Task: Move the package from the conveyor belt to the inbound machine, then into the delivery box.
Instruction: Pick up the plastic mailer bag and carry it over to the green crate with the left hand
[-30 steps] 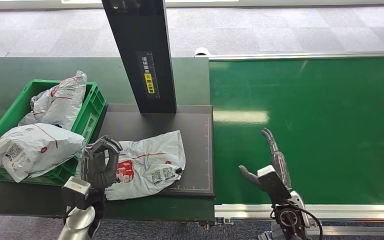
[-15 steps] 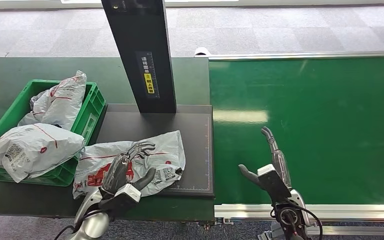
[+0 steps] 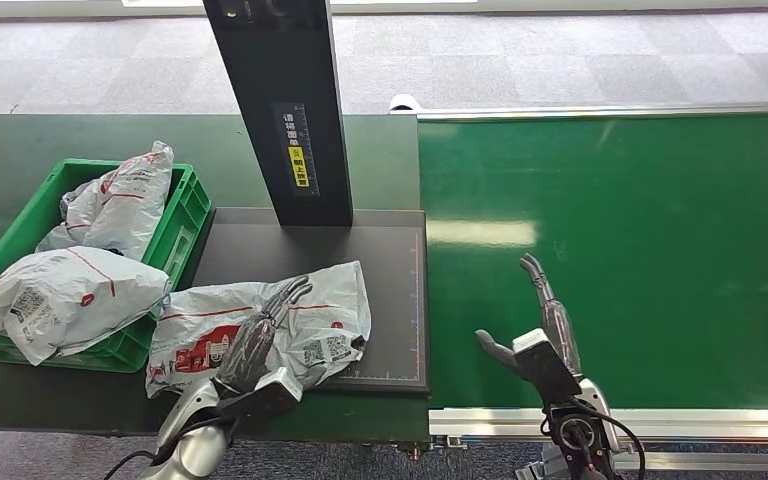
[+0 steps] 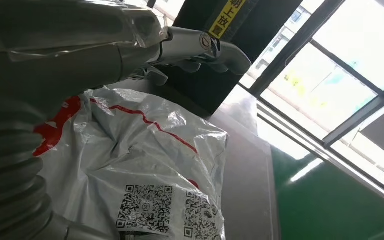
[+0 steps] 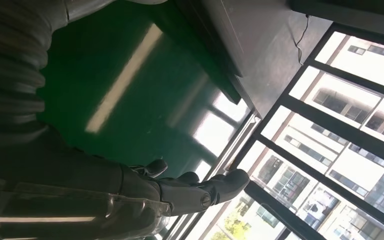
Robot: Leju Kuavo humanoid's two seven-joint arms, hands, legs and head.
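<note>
Grey plastic, the package [image 3: 300, 320] lies on the inbound machine [image 3: 390, 260] under the left hand [image 3: 260, 340], whose spread fingers hold nothing; next comes gripping it for the delivery box [image 3: 185, 215], the right hand [image 3: 540, 330] idle, open.

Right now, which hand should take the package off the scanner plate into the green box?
Left. The left hand lies over the package beside the green box; the right hand hangs over the conveyor belt.

grey carpet floor [image 3: 560, 50], dark green table [image 3: 20, 150], windows with buildings outside [image 5: 350, 125]
</note>
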